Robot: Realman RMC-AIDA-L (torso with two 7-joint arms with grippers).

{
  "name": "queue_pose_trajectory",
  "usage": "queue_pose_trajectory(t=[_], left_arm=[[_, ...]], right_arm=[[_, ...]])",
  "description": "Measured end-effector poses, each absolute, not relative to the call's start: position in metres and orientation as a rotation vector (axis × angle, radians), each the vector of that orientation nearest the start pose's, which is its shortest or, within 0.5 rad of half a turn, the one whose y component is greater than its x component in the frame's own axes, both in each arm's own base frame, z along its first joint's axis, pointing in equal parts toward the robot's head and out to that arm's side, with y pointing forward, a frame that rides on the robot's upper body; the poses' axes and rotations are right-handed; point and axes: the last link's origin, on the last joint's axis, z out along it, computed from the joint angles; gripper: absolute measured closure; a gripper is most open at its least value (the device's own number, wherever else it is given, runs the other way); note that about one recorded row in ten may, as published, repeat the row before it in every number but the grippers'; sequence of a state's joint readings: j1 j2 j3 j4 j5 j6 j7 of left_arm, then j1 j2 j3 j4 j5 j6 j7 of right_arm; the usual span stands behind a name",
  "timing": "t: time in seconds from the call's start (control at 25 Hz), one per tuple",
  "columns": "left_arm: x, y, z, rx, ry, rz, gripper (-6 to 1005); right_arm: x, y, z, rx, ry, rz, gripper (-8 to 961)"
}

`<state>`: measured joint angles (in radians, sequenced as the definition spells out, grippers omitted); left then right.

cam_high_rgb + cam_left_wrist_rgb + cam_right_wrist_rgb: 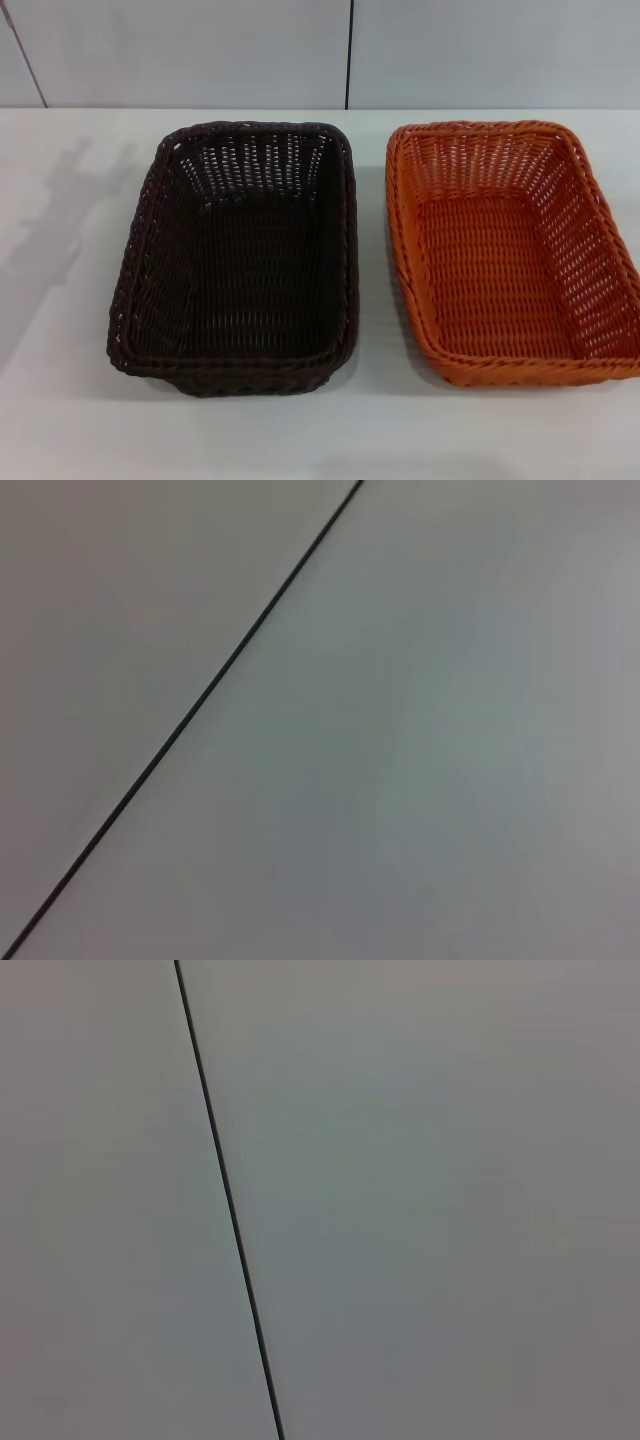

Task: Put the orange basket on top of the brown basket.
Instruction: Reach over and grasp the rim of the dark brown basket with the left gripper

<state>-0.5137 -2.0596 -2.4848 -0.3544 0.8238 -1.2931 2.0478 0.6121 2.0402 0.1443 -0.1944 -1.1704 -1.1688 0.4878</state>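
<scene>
Brown basket (pixel 237 255): sits on the white table (pixel 60 380), in the middle.
Orange basket (pixel 510 250): just beside it, by the table's right edge, not touching.
Grippers: none show, so cannot tell.

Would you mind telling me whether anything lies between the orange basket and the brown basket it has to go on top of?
Nothing visible does. The orange basket and the brown basket sit side by side on the white table, with only a bare strip of table between them. Both are empty. Neither claw is in view.
</scene>
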Motion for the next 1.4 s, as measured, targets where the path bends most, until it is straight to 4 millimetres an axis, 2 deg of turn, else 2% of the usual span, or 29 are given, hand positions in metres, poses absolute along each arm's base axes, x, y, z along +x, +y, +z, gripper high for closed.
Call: queue_pose_trajectory(t=[0.12, 0.16, 0.2, 0.24, 0.32, 0.48, 0.52, 0.64, 0.8, 0.84, 0.88, 1.04, 1.12, 1.24, 1.4], left_arm=[[-0.29, 0.389, 0.096, -1.478, -0.801, -1.41, 179], [-0.286, 0.4, 0.103, -1.517, -0.87, -1.397, 181], [-0.284, 0.403, 0.104, -1.534, -0.889, -1.389, 182], [-0.275, 0.415, 0.114, -1.607, -0.939, -1.359, 184], [-0.264, 0.426, 0.125, -1.701, -0.995, -1.314, 187], [-0.249, 0.436, 0.14, -1.805, -1.063, -1.254, 194], [-0.232, 0.443, 0.154, -1.928, -1.116, -1.153, 195], [-0.214, 0.446, 0.162, -2.052, -1.14, -1.009, 200], [-0.193, 0.444, 0.16, -2.189, -1.146, -0.725, 207], [-0.191, 0.442, 0.156, -2.208, -1.167, -0.58, 208], [-0.191, 0.442, 0.156, -2.208, -1.167, -0.58, 210], [-0.183, 0.432, 0.14, -2.186, -1.198, -0.308, 217], [-0.181, 0.43, 0.138, -2.179, -1.194, -0.278, 220], [-0.178, 0.418, 0.126, -2.128, -1.197, -0.056, 225], [-0.178, 0.412, 0.118, -2.093, -1.21, 0.072, 231]], right_arm=[[0.353, 0.378, 0.117, -1.123, 0.585, 0.867, 150], [0.352, 0.378, 0.117, -1.123, 0.585, 0.867, 150], [0.352, 0.379, 0.117, -1.123, 0.585, 0.867, 150], [0.352, 0.379, 0.117, -1.123, 0.585, 0.867, 150], [0.353, 0.378, 0.117, -1.123, 0.585, 0.866, 150], [0.354, 0.377, 0.117, -1.12, 0.587, 0.862, 150], [0.355, 0.376, 0.117, -1.118, 0.589, 0.862, 150], [0.357, 0.374, 0.118, -1.109, 0.593, 0.86, 150], [0.358, 0.373, 0.118, -1.107, 0.595, 0.858, 150], [0.358, 0.373, 0.118, -1.106, 0.594, 0.858, 150], [0.358, 0.373, 0.118, -1.106, 0.594, 0.858, 150], [0.36, 0.372, 0.122, -1.086, 0.595, 0.861, 150], [0.361, 0.372, 0.122, -1.081, 0.596, 0.862, 150], [0.361, 0.372, 0.123, -1.077, 0.596, 0.862, 150], [0.361, 0.372, 0.124, -1.076, 0.594, 0.861, 150]])
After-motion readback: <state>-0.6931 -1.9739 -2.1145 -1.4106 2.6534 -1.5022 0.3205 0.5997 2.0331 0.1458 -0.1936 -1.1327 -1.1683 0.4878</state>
